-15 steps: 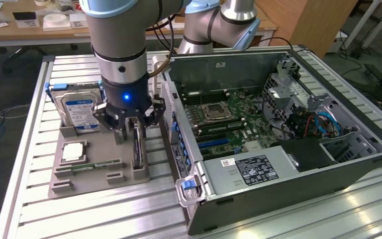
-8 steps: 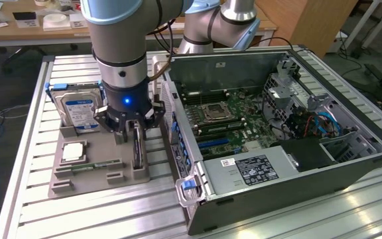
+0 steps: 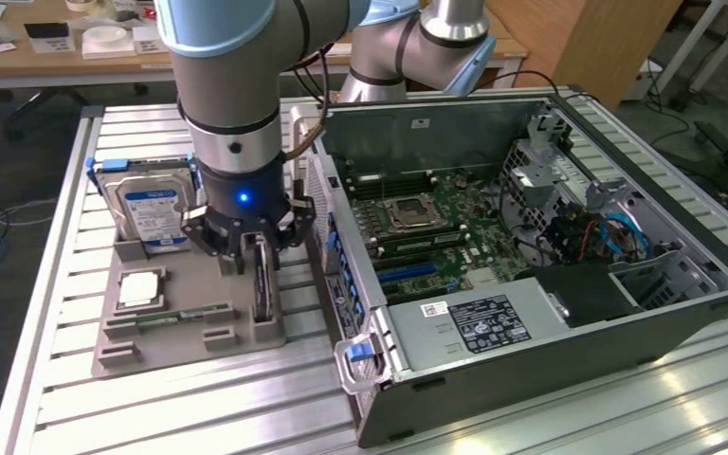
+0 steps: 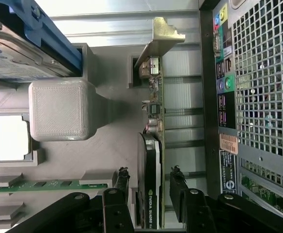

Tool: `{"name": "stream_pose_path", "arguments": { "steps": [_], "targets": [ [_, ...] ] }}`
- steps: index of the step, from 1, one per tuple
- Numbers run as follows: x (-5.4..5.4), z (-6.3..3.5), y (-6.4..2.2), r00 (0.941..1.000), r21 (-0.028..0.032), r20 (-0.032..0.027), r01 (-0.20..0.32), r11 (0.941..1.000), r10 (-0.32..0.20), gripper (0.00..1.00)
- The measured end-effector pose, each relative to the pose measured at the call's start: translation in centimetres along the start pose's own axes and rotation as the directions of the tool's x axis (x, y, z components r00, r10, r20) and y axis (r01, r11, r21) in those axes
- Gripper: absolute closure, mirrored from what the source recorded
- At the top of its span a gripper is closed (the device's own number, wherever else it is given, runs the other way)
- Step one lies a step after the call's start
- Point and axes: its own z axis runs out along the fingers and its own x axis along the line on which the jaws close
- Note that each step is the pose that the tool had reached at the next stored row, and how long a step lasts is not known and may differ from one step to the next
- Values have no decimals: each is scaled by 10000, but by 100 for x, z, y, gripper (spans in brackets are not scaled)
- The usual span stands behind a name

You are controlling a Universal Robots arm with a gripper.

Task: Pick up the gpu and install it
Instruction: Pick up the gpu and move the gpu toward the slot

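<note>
- Exterior view, robot arm (image 3: 238, 114): grey and pale blue, reaching straight down over the holder tray.
- Exterior view, gripper (image 3: 261, 261): black, lowered at the tray's side nearest the computer case, with its tips on either side of the graphics card.
- Exterior view, graphics card (image 3: 265, 294): black, standing on its long edge in a tray slot directly under the gripper.
- Exterior view, holder tray (image 3: 130, 346): grey, lying on the slatted metal table (image 3: 149, 408), to the exterior view's left of the case.
- Exterior view, hard drive (image 3: 152, 204): silver with a blue label, propped at the tray's far end.
- Exterior view, processor chip (image 3: 140, 287) and memory stick (image 3: 185, 315): the chip lying flat and the stick standing on its long edge in their own tray holders, apart from the card.
- Exterior view, computer case (image 3: 529, 370): lying with its open side up and the motherboard exposed.
- Wrist view, gripper (image 4: 150, 170): partly open astride the card.
- Wrist view, fingers (image 4: 123, 187): one beside each flat face of the card, with a thin gap on both sides, so they are not clamped.
- Wrist view, graphics card (image 4: 153, 126): seen edge on, a black cooler against a green board, seated in the tray (image 4: 107, 160).
- Wrist view, bracket (image 4: 163, 36): silver, at the card's end away from the gripper.
- Wrist view, computer case (image 4: 262, 97): its rear grille and ports run just beside the card.
- Wrist view, hard drive (image 4: 15, 53), processor chip (image 4: 8, 138) and memory stick (image 4: 49, 185): on the card's side away from the case.
</note>
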Motion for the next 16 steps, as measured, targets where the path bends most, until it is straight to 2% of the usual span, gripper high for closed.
{"name": "stream_pose_path", "arguments": {
  "steps": [8, 16],
  "targets": [
    [-1, 62, -1, 10000, 0, 1, 0, 10000, 0, 53],
    [5, 116, 60, 10000, 0, 0, 0, 10000, 0, 53]
  ]
}}
